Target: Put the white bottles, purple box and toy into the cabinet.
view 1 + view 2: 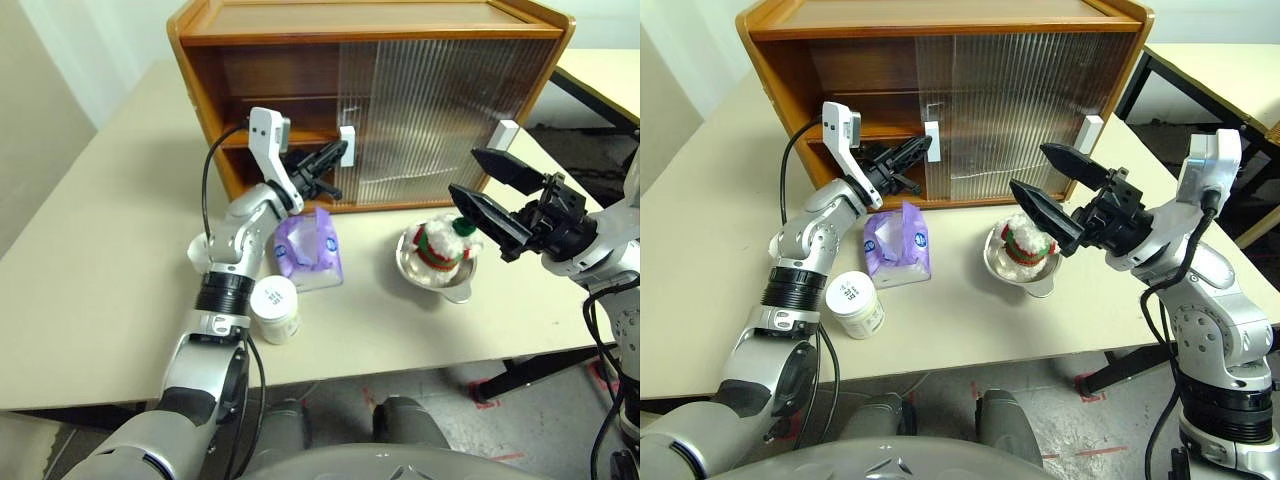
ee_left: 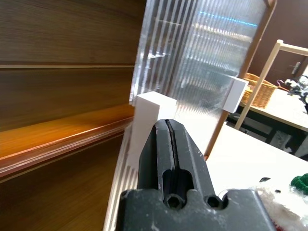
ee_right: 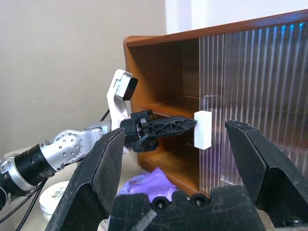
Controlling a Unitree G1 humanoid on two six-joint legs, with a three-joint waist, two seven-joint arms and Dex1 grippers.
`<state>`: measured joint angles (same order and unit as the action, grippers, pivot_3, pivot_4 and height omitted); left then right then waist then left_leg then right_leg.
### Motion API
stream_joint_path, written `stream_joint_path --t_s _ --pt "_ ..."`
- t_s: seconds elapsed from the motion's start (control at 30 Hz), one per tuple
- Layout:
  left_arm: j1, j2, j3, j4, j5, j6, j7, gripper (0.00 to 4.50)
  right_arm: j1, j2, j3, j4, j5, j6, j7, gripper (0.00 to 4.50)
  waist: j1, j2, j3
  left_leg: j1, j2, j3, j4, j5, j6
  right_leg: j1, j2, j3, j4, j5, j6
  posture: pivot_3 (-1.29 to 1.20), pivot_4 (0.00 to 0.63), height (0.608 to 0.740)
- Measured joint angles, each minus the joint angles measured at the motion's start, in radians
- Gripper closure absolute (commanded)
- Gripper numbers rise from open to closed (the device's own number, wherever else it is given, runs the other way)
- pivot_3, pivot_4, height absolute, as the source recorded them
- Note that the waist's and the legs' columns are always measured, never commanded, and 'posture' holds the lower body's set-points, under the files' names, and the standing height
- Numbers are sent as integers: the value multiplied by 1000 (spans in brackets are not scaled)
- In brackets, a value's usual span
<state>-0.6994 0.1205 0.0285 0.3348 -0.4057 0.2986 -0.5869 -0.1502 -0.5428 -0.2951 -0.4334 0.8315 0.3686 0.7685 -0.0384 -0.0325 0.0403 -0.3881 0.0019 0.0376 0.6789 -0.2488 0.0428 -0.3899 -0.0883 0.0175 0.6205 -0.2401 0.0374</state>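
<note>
The wooden cabinet (image 1: 370, 20) stands at the back of the table with its left part open. My left gripper (image 1: 335, 152) is shut, its tips against the white handle (image 1: 347, 146) of the left ribbed sliding door, empty. The purple box (image 1: 310, 250) lies on the table in front of the opening. One white bottle (image 1: 273, 308) stands upright beside my left forearm; a second white round shape (image 1: 196, 248) peeks out behind that arm. The toy (image 1: 440, 243) sits in a metal bowl (image 1: 455, 290). My right gripper (image 1: 466, 172) hovers open above and right of the toy, holding nothing.
The right sliding door carries another white handle (image 1: 505, 133) near the cabinet's right edge. An inner shelf (image 3: 168, 103) divides the open left side. The table's front edge runs just below the bottle. A second table (image 1: 610, 70) stands to the right.
</note>
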Motion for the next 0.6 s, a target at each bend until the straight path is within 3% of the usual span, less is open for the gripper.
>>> stream_joint_path --t_s 0.37,0.6 --pt "-34 -10 -1 37 14 -28 -15 4490 -1 0 0 0 -1 -9 -4 0 -2 0 0 0 0 1 0 0 0 0 1 2 0 1 1 -99 0 740" --pt "7 6 6 -78 1 20 -10 4490 -28 0 4 4 -1 -9 1 0 1 0 0 0 0 1 0 0 -1 -1 1 3 0 1 1 -80 0 740"
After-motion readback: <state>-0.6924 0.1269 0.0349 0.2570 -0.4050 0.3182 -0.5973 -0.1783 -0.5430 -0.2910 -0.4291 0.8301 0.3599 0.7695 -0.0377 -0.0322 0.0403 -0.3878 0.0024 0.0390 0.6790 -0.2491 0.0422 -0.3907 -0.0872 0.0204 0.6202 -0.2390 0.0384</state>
